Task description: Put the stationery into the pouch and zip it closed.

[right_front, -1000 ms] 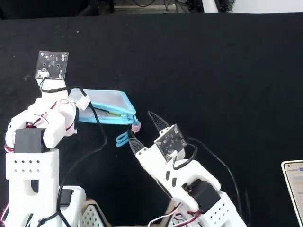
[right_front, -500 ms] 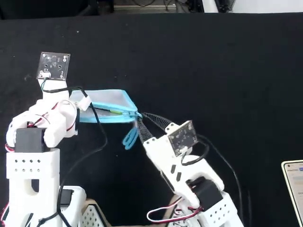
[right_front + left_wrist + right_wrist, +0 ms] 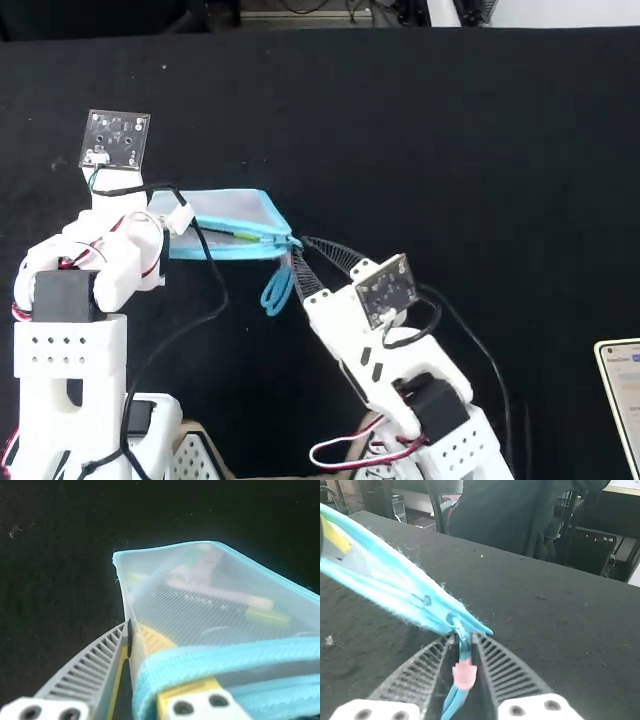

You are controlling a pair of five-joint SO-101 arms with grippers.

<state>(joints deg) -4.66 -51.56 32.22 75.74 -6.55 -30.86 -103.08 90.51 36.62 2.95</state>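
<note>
The black bench (image 3: 450, 150) carries both arms. Between them the pouch (image 3: 235, 225) is held up off the cloth, stretched end to end. The left hand (image 3: 131, 640) is clamped on one end's seam, its ribbed finger pressed flat against the mesh wall. The right hand (image 3: 462, 642) is at the opposite corner, pinched tight on the blue pull cord (image 3: 461, 652), whose loop (image 3: 275, 290) hangs below the fingers. The pouch (image 3: 210, 605) is thin, see-through mesh with a blue fabric trim. It looks soft and light and likely to sag or twist unless held taut at both ends, so the stitched trim and the cord look the surest places to grip, not the slack mesh. The stationery (image 3: 220, 592) lies inside as several slim pens and markers, light but free to slide toward whichever end dips. The slider (image 3: 454, 621) appears to sit close to the corner nearest the right hand, which suggests the zip is at the start of its closing run. The teeth along the rest of the opening are hard to make out, but its two edges are apart, so the pouch is still open. A small pink bead (image 3: 463, 672) sits on the cord between the fingers. The pouch's far end is hidden behind the left arm in the high view, and a pale flat device (image 3: 620, 385) is cut off at the edge.
</note>
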